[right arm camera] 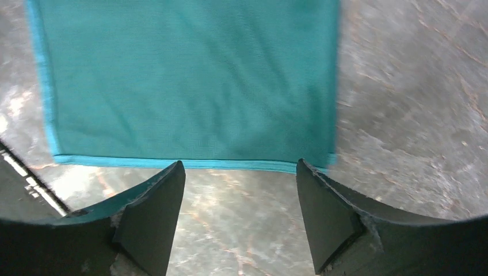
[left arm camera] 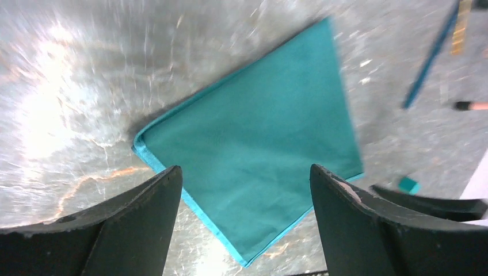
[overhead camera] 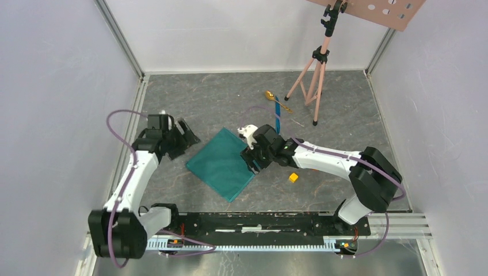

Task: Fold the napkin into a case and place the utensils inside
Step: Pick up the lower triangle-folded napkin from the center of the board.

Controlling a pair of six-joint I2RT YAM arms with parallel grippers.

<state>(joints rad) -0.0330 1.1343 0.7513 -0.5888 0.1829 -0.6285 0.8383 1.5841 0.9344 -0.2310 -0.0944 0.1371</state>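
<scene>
Grey tabletop (overhead camera: pixel 190 103): napkin (overhead camera: pixel 221 163) lay flat, unformed; spoon (overhead camera: pixel 269 95) and blue knife (overhead camera: pixel 277 119) lay outside it. Left gripper (left arm camera: pixel 244 172) and right gripper (right arm camera: pixel 240 167) jaws stood apart, empty.

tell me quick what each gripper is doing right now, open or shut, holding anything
Left gripper: open, holding nothing.
Right gripper: open, holding nothing, fingers at the napkin edge.

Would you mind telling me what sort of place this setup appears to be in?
Probably a lab test cell for robot manipulation rather than a home: plain white panel walls enclose a grey marbled table, a metal rail runs along its near edge, and a tripod stands at the back.
</scene>
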